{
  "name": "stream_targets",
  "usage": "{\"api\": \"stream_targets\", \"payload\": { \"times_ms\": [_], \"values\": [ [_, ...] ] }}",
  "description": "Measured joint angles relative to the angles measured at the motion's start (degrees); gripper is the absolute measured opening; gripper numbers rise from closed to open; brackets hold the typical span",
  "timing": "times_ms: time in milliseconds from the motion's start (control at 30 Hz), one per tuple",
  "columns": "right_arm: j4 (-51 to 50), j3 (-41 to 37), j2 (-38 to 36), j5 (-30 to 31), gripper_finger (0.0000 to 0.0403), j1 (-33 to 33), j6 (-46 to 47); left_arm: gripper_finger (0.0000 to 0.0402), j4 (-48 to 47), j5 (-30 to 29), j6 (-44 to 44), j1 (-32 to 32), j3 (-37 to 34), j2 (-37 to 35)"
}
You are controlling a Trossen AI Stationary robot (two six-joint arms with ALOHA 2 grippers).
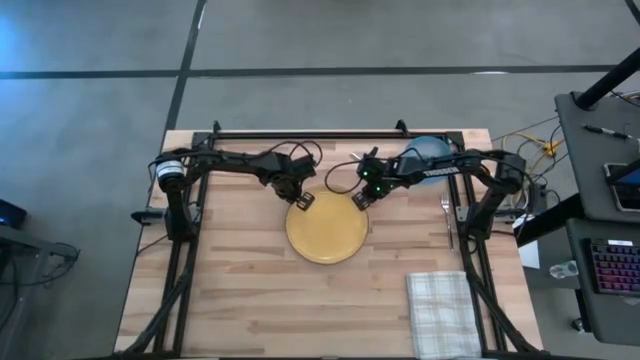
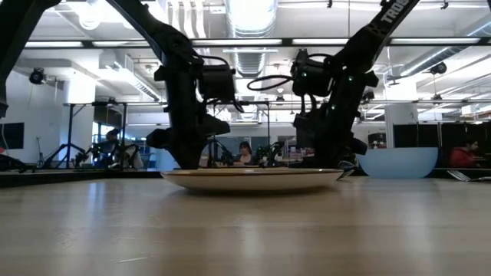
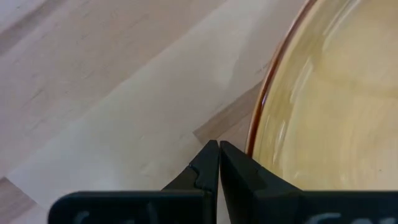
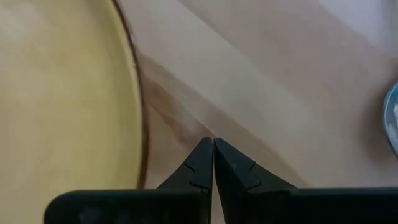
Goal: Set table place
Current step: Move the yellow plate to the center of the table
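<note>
The round yellow plate [image 1: 327, 235] lies flat on the wooden table [image 1: 240, 290], near its middle; in the low view the plate [image 2: 249, 179] rests between the two arms. My left gripper [image 1: 302, 204] is shut, pointing down at the plate's far-left rim [image 3: 258, 134]. My right gripper [image 1: 361, 200] is shut too, and stands just off the plate's far-right rim [image 4: 143, 155]. The translucent blue bowl [image 1: 432, 150] stands at the far right under my right arm. The checked napkin [image 1: 443, 312] lies flat at the near right. My left gripper [image 3: 219, 144] comes from above with its shut fingertips just outside the plate's rim; one finger [image 3: 249, 171] overlaps the rim in its wrist view, and I cannot tell whether it touches. My right gripper [image 4: 212, 140] shows bare wood between its fingers and the rim.
Silver cutlery [image 1: 447, 215] lies on the right side of the table beside the right arm's base. The bowl [image 2: 397, 162] sits right of the plate in the low view. Bare wood lies left of and nearer than the plate. Desks and cables stand beyond the right edge.
</note>
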Motion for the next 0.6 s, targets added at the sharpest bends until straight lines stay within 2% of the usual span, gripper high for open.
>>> {"api": "stream_targets", "payload": {
  "times_ms": [600],
  "values": [
    [-0.26,-1.74,-0.58,-1.5,0.0008,6.97,2.48,0.0,0.78,-0.04,-6.04,-4.64,-0.33,-0.02]
  ]
}}
